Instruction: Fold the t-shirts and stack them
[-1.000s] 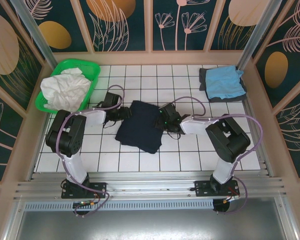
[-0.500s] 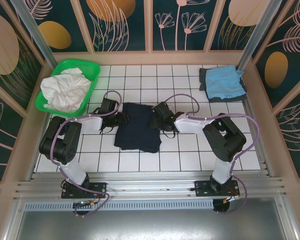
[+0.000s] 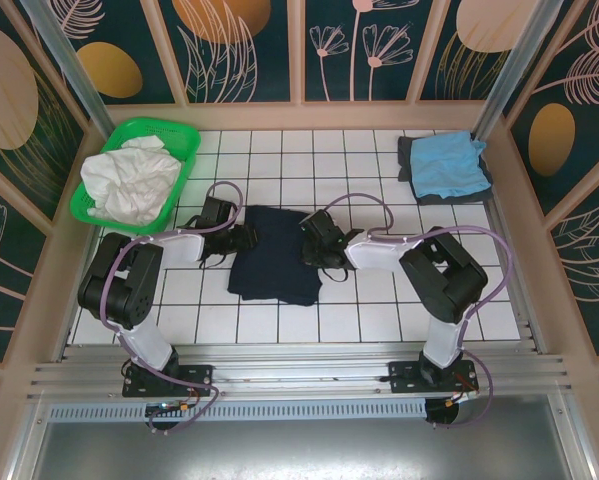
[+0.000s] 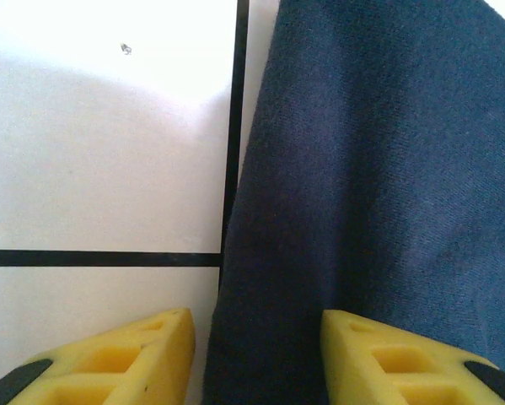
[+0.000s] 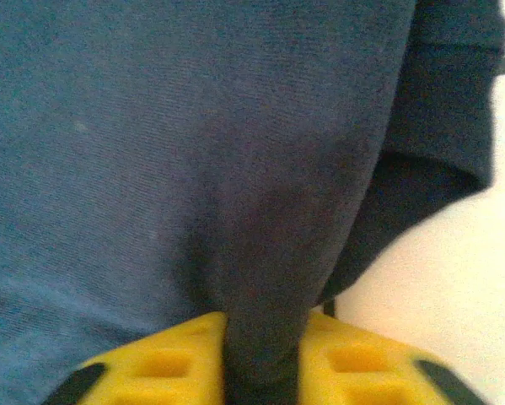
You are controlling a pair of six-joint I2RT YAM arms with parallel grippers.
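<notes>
Top external view has the navy t-shirt point(image 3: 274, 258) lying partly folded on the white tiled table point(image 3: 379, 305) at the centre of the frame, between the two arms. The left gripper point(image 3: 245, 238) sits low at the shirt's left edge, and the right gripper point(image 3: 309, 243) sits at its right edge, reaching a little over the cloth. In the upper right of the frame a light blue t-shirt point(image 3: 447, 165) lies folded on a dark grey t-shirt point(image 3: 406, 160), whose border shows along its left side; both are well apart from the navy one. In the upper left a green basket point(image 3: 169, 128) holds a crumpled white cloth point(image 3: 129, 180). Left wrist view shows the yellow fingers point(image 4: 142, 359) standing apart at the bottom of the frame, the shirt's edge running down between them; the finger at lower left is over bare tile, clear of the cloth, so nothing is pinched. Right wrist view shows the yellow fingers point(image 5: 163, 363) closed tight on a raised ridge of navy cloth at bottom centre, with a folded edge at upper right over the pale table.
</notes>
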